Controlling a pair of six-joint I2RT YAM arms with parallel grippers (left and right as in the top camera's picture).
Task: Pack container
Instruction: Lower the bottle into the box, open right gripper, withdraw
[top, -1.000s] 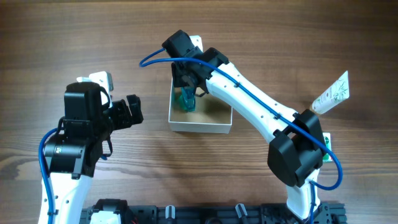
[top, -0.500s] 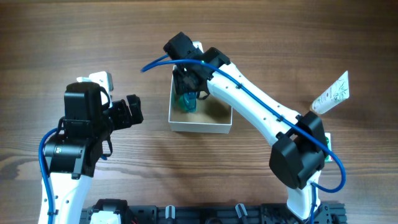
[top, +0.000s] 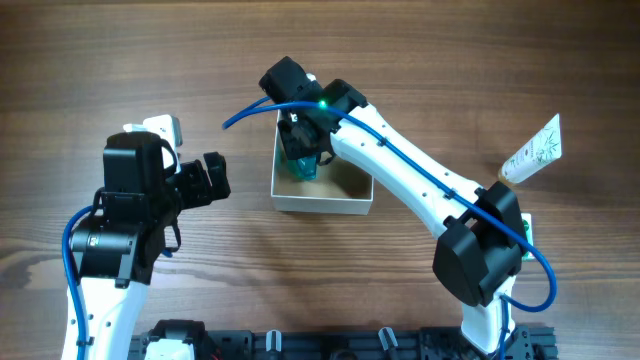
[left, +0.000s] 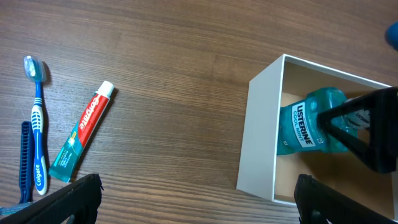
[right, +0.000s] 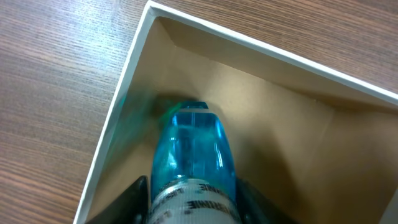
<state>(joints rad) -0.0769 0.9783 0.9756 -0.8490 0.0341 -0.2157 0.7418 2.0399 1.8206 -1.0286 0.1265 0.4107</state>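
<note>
I am watching the right gripper (top: 302, 152) reaching down into the container (top: 320, 204), which is sitting near the middle of the wooden table (top: 450, 60), slightly toward the far side. The claw is clamping a teal mouthwash bottle (top: 303, 168). In the right wrist view its two fingers (right: 134, 198) are pressing on either side of the bottle's labelled body. The clear blue end (right: 196, 142) is pointing down toward the tan floor, close to the left wall (right: 118, 118). I cannot tell whether the bottle is touching the floor of the box. From the left wrist camera the bottle (left: 305, 127) is showing its Listerine Cool Mint label and is lying close along the white wall (left: 261, 130), with the dark fingers of the other arm gripping its far end. The left gripper (top: 215, 178) is hanging above the bare wood to the left of the container, beside it but not touching. Its jaws are standing wide apart and holding nothing, as the two fingertips (left: 87, 186) at the lower corners of its own view are showing. A toothbrush (left: 37, 124) and a tube of toothpaste (left: 82, 140) are lying on the wood, near each other and well apart from the box. A white packet with green leaf print (top: 535, 148) is resting at the right side of the table.
</note>
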